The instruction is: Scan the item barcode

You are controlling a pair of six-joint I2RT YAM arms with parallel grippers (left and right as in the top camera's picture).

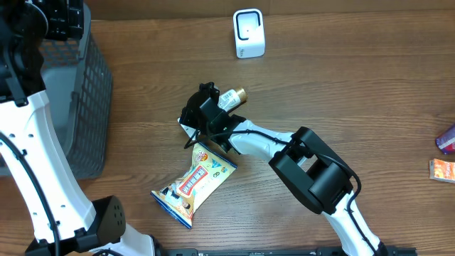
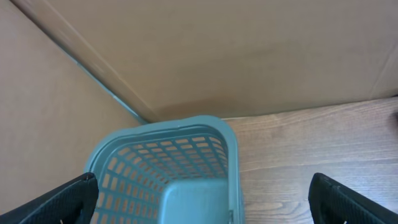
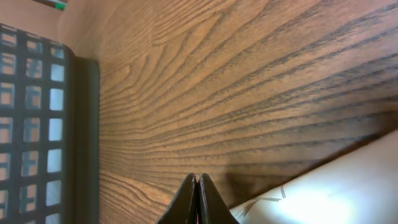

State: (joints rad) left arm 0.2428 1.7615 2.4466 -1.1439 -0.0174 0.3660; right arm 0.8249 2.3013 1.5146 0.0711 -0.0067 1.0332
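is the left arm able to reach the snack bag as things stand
Probably yes: the snack bag lies on bare table beside the basket, its lower end free; only the right gripper crowds its top edge. The left gripper is open.

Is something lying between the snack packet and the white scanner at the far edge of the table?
Yes. A small bottle lies almost on the straight line from the snack packet to the white scanner, just beside the right gripper.

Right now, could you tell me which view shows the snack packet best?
The overhead view: nearly the whole snack packet shows, printed side up. The right wrist view catches a pale edge, perhaps it; the left wrist view shows none.
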